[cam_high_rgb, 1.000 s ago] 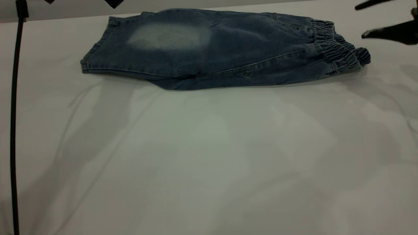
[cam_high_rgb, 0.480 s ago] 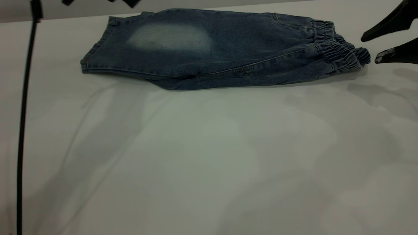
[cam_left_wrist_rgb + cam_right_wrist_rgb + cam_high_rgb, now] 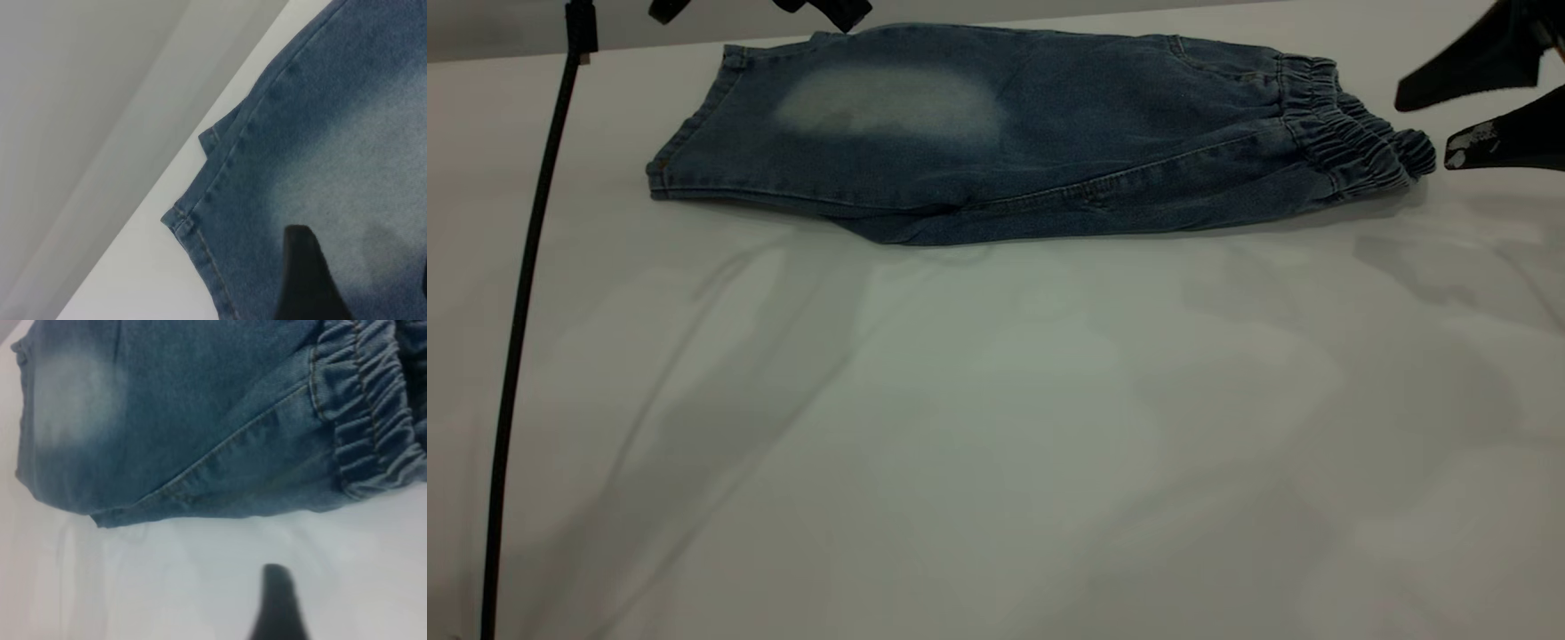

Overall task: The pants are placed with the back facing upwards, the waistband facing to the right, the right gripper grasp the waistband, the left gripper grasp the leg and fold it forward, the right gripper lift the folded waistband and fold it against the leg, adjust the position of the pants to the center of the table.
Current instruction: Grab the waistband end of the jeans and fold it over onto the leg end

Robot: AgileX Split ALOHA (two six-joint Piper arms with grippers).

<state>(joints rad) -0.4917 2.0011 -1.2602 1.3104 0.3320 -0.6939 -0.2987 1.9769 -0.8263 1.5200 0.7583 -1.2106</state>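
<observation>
We see the pants (image 3: pixel 1040 133) lying flat at the far side of the table (image 3: pixel 996 427), folded lengthwise so that one plain leg with a faded pale patch (image 3: pixel 889 100) faces up, hem toward the left of the exterior view. The waistband (image 3: pixel 1347 133), gathered and wrinkled, sits at the right end, bunched in a few layers. A tan-stitched seam runs diagonally across the denim near the front edge. We find no print, label or readable writing on the surface that shows; only tan stitching along the hem and seams.

The right gripper (image 3: pixel 1463 120) hangs just beside the waistband, to its right and apart from it, its two slim fingers spread with a clear gap between them. In the right wrist view one dark fingertip (image 3: pixel 277 603) shows over bare table, near the front edge of the pants and not touching them.

The left gripper (image 3: pixel 756 7) is at the far left end, above the hem corner; only small black tips show there. The left wrist view shows one finger (image 3: pixel 307 277) over the faded patch, and what may be the edge of the other at the frame's border, so the fingers seem spread, though we cannot be sure. A black cable (image 3: pixel 520 329) hangs down at the left.
</observation>
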